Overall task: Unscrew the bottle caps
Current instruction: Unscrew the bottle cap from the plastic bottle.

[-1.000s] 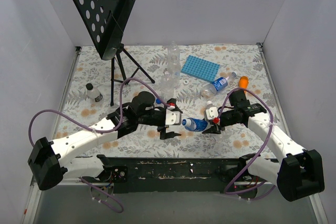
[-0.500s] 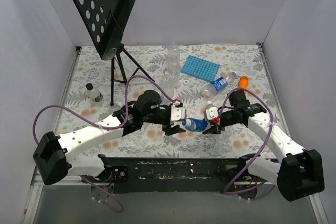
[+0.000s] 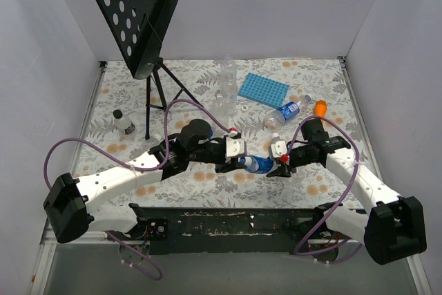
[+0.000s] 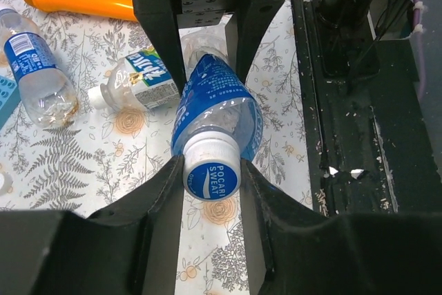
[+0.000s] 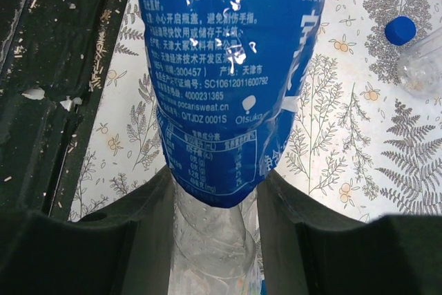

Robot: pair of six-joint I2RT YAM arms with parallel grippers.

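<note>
Moved in from 9 o'clock, the left pincer [image 3: 237, 158] has been brought up onto the bottle cap [image 4: 211, 177], which was stood off from a second ago. The white-and-blue cap is now framed by both fingers [image 4: 162, 198], each laid against a side; whether it is truly clenched cannot be told. The bottle [image 3: 259, 164] is held tilted at 6 o'clock of the bench [image 3: 124, 94], cap toward 9, base toward 3. At the base end, the right pincer [image 3: 279, 162] is clamped on the clear crinkly body, just below the blue label [image 5: 228, 67]. For a clean turn, the cap should be pinched squarely, the wrist rolled about the bottle's axis, and the right grip kept firm. Thin plastic is likely to twist or slip if squeezed unevenly.
</note>
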